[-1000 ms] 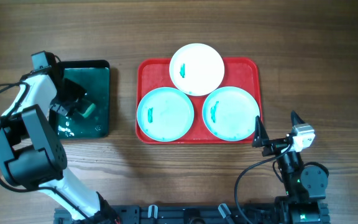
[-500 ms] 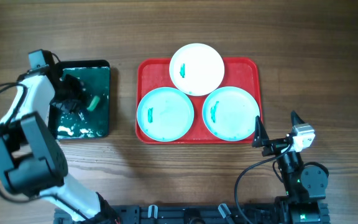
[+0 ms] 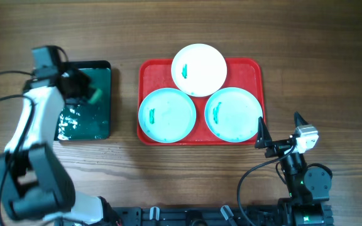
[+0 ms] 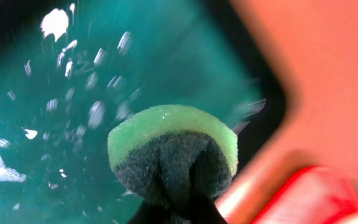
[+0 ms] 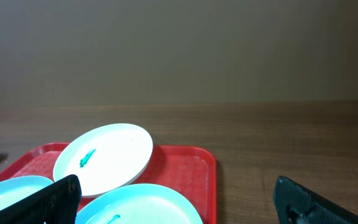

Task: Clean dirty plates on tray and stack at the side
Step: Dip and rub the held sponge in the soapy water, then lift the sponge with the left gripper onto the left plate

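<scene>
left pincer (image 3: pixel 87 93): clenched on the sponge (image 4: pixel 173 146), over the far right part of the green tray (image 3: pixel 99 122)
sponge: rounded block, bright green foam on top, dark coarse scouring layer below; pinched at the dark layer in the left wrist view
right pincer (image 3: pixel 278 122): released, jaws wide apart, grasping nothing; sits toward the near right corner of the worktop (image 3: pixel 319 50), just off the red tray's near right corner
red tray (image 3: pixel 255 69): glossy red plastic, rectangular, rounded corners, raised rim; mid worktop, nearer the far edge
white plate (image 3: pixel 198 69): round, shallow, smooth; at the tray's far side, its edge reaching over the far rim; small green smear on its left part
left turquoise plate (image 3: pixel 167 115): round, shallow, pale; near left of the tray, green smear near its left side
right turquoise plate (image 3: pixel 234 113): same shape, near right of the tray, reaching the right rim; green smear on its left part
plate contact: the three sit close together, a small gap between the two turquoise ones
green tray: dark green, black rim, wet shine with pale droplets and foam; toward the left edge, apart from the red tray
worktop: dark brown wood grain, matte
wall (image 5: pixel 179 50): plain grey-brown, behind the far edge
</scene>
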`<state>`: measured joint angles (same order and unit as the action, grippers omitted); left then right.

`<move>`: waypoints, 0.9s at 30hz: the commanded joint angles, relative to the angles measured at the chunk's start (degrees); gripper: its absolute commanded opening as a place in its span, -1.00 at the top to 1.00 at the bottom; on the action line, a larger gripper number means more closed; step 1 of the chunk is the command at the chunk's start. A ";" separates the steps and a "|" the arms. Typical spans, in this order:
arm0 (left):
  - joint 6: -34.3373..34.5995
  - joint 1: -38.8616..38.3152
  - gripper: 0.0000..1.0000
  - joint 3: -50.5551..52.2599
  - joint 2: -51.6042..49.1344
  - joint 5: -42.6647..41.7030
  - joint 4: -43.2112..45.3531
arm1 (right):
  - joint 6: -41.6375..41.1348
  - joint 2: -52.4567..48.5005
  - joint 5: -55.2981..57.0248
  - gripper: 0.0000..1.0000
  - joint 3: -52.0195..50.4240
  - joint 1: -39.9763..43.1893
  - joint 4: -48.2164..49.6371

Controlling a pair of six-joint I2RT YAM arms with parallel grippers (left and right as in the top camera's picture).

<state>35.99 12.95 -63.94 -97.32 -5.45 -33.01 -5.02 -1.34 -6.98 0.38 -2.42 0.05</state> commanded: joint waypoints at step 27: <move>-2.51 -40.59 0.92 2.67 9.38 -3.39 -5.22 | 0.50 -0.07 1.01 -1.00 -0.09 0.28 0.28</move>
<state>34.57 -22.92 -62.22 -81.80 -13.80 -40.38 -5.02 -1.34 -6.98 0.38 -2.42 0.05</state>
